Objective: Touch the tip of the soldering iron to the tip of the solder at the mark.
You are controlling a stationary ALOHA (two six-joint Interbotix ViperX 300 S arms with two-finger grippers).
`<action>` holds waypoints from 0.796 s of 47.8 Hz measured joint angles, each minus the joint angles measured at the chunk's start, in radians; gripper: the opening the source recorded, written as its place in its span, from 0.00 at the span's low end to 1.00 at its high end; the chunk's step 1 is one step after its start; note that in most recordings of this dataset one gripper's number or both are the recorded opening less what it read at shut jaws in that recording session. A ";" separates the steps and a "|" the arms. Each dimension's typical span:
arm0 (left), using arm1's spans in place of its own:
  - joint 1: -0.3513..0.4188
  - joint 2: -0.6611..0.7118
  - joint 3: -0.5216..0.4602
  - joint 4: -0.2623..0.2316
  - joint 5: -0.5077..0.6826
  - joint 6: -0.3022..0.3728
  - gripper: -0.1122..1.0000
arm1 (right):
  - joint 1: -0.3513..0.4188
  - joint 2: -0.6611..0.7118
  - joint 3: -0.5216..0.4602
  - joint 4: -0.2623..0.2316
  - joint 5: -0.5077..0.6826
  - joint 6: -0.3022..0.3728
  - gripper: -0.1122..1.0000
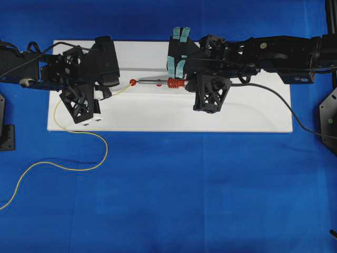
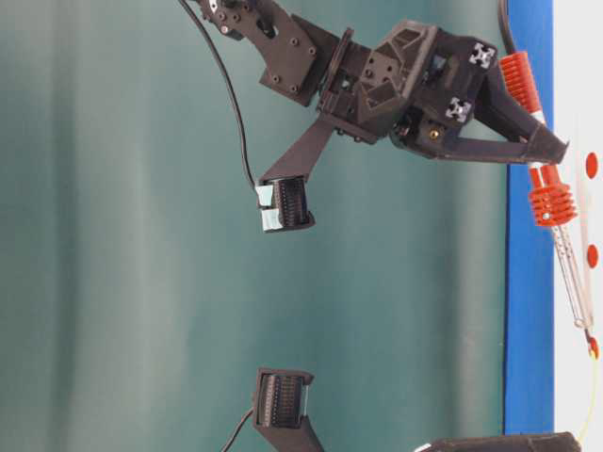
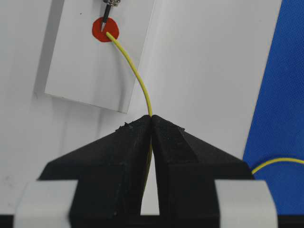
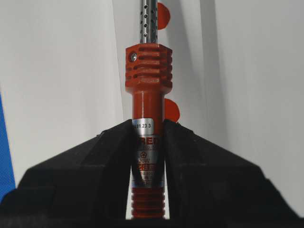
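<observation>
Item 1, soldering iron (image 4: 148,71): red-orange ribbed handle, silver label band, perforated metal shaft; lies horiz. across white board (image 1: 253,118), tip pointing twd left-arm side. Gripped at handle by right gripper (image 4: 148,142), fingers (image 4: 95,161) closed tight on both sides of the label band. Black cord (image 1: 284,103) trails off board to the right over blue counter (image 1: 210,195)

Item 2, solder (image 3: 135,76): thin yellow wire; pinched by left gripper (image 3: 152,121), fingers (image 3: 190,152) pressed together w/ wire emerging from the seam. Free end curves up to red mark (image 3: 104,30) on a raised white plate (image 3: 90,71); wire tip rests on mark. Rest of wire loops off board edge onto counter, long curl running to overhead view's left edge

Item 3, contact point: in left wrist view, iron tip (image 3: 104,23) comes down onto upper part of mark, meeting or just beside solder tip; actual touch too fine to confirm. Overhead view: mark (image 1: 132,82) sits betw. the two grippers, iron shaft to its right, solder to its left

Item 4, extra red dots (image 4: 164,16) on board beside iron shaft, partly hidden
</observation>
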 measured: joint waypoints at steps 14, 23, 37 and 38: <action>-0.002 0.000 0.000 0.000 0.002 0.000 0.11 | 0.000 0.002 0.000 0.000 0.002 0.000 0.16; 0.000 0.000 0.000 -0.002 0.000 0.003 0.11 | 0.002 0.002 0.000 -0.002 0.002 0.000 0.16; 0.000 -0.107 0.032 0.000 0.012 0.002 0.11 | 0.002 0.002 0.000 -0.002 0.002 0.000 0.16; 0.000 -0.118 0.035 -0.002 0.014 0.002 0.11 | 0.002 0.000 -0.002 -0.002 0.002 0.000 0.16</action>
